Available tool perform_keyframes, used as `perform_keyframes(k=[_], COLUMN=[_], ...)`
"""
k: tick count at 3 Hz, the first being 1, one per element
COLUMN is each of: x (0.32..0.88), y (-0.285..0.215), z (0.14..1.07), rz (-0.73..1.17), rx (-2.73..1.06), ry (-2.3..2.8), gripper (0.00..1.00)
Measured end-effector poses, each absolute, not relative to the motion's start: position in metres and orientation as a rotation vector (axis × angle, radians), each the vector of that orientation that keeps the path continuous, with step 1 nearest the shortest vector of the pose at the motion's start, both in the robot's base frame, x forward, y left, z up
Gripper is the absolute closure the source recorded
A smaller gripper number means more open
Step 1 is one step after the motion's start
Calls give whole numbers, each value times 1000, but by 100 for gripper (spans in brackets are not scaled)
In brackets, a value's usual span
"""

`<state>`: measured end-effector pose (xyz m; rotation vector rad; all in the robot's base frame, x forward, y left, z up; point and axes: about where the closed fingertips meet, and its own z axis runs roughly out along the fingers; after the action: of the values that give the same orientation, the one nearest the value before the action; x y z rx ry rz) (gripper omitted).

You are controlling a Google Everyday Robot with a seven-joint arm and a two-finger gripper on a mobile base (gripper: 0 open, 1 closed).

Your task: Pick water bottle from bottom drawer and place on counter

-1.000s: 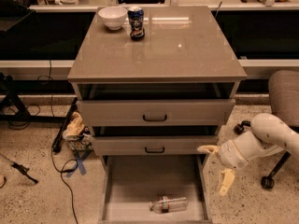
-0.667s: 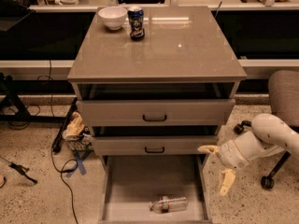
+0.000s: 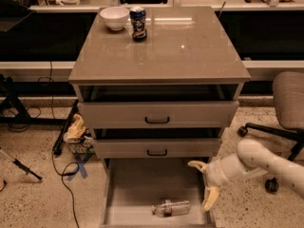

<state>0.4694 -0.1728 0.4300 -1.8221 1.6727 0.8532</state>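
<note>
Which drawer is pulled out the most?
The bottom drawer, the wide tray with the water bottle lying on its floor, is pulled out farthest. The two handled drawers above barely stick out. The end effector hovers open beside the bottle.

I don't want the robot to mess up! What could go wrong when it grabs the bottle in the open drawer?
1. The water bottle lies on its side in the bottom drawer, so it may roll off when touched.
2. The open pincer hangs by the drawer's side wall and might bump it.
3. On the counter, the blue can and white bowl could get knocked.
</note>
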Motion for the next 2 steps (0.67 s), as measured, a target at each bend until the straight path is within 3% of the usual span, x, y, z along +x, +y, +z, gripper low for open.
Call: perform_keyframes(k=[2], x=[468], y=[-146], z=[376], rz=[865], rx=[-1773], ry=[1667], gripper=[0])
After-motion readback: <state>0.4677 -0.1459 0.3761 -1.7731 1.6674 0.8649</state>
